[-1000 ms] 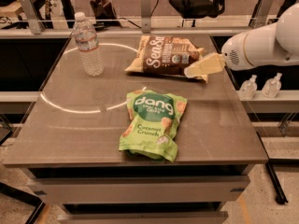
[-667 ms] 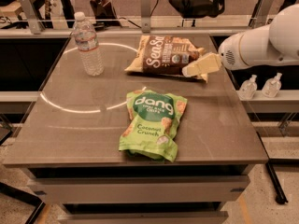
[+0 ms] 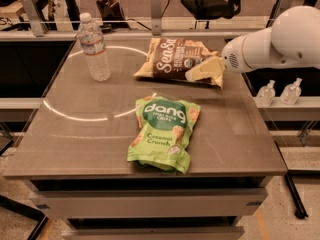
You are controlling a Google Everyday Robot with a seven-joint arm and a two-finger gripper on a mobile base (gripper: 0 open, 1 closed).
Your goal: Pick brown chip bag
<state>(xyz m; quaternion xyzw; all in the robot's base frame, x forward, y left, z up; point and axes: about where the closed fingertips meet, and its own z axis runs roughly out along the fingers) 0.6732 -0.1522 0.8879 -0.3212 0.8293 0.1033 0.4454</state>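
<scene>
The brown chip bag (image 3: 170, 59), dark brown with white script lettering and tan edges, lies flat at the far middle of the grey table (image 3: 70, 144). My gripper (image 3: 202, 70) reaches in from the right on a white arm. It sits over the bag's right end, low above it or touching it; I cannot tell which. The bag's lower right corner shows below the gripper.
A bright green dang bag (image 3: 162, 134) lies in the table's middle, nearer the front. A clear water bottle (image 3: 95, 46) stands at the far left. Two small bottles (image 3: 280, 91) stand on a lower shelf to the right. Chairs and desks stand behind the table.
My gripper has moved a little to the left, further over the brown bag's right end. The bags and the bottle have not moved.
</scene>
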